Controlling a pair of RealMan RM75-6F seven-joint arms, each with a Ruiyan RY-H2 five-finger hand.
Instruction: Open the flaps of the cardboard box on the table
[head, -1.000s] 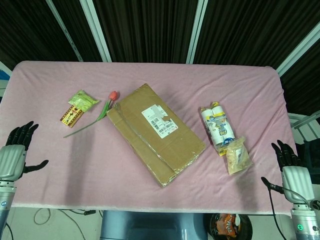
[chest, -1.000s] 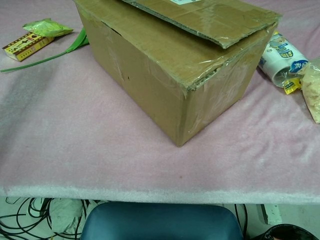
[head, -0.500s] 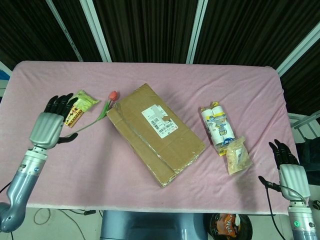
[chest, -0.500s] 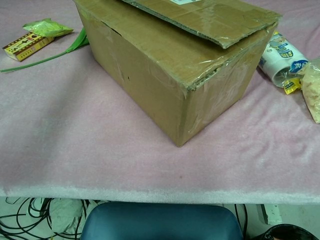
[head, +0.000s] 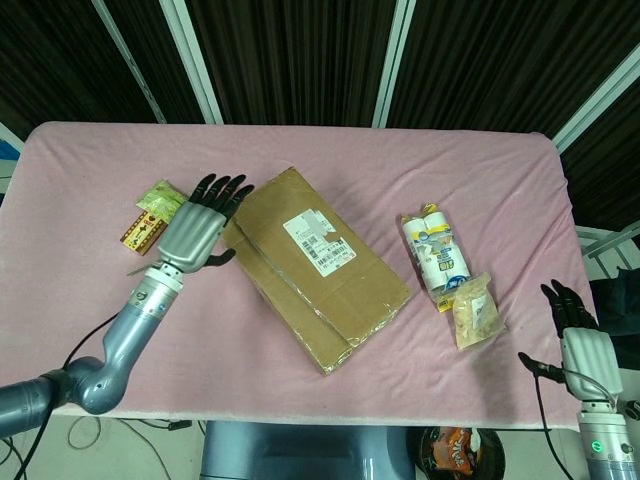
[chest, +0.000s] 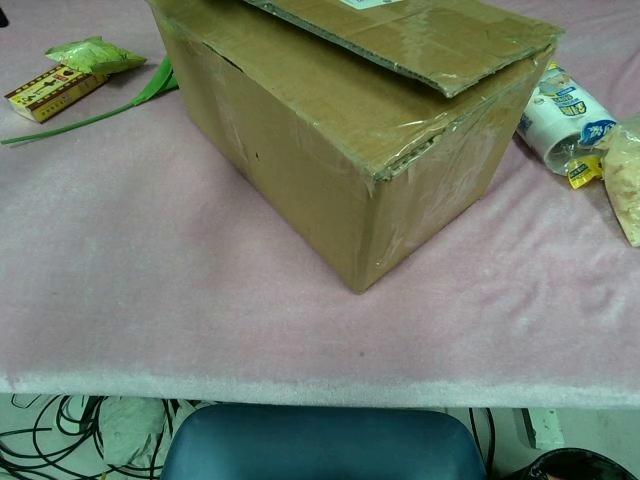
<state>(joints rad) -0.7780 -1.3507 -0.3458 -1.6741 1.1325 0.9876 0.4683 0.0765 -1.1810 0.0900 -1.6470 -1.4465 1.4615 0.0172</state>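
A brown cardboard box (head: 312, 266) with a white shipping label stands mid-table, set diagonally, its top flaps folded down. In the chest view the box (chest: 340, 130) fills the upper middle, and its top flap lies slightly raised over the taped edge. My left hand (head: 200, 225) hovers just left of the box's far-left corner, fingers spread, holding nothing. My right hand (head: 578, 330) stays off the table's front right corner, fingers extended and empty. Only a dark fingertip of my left hand shows in the chest view, at the top left edge.
A green packet (head: 163, 200), a small patterned carton (head: 142, 232) and a tulip lie left of the box. To its right lie a white printed roll pack (head: 436, 254) and a clear snack bag (head: 475, 313). A pink cloth (head: 500, 180) covers the table.
My left hand has swung up from the table's front left edge, over the left-side items, to the box's far-left corner. The right hand has barely moved. The box is unchanged.
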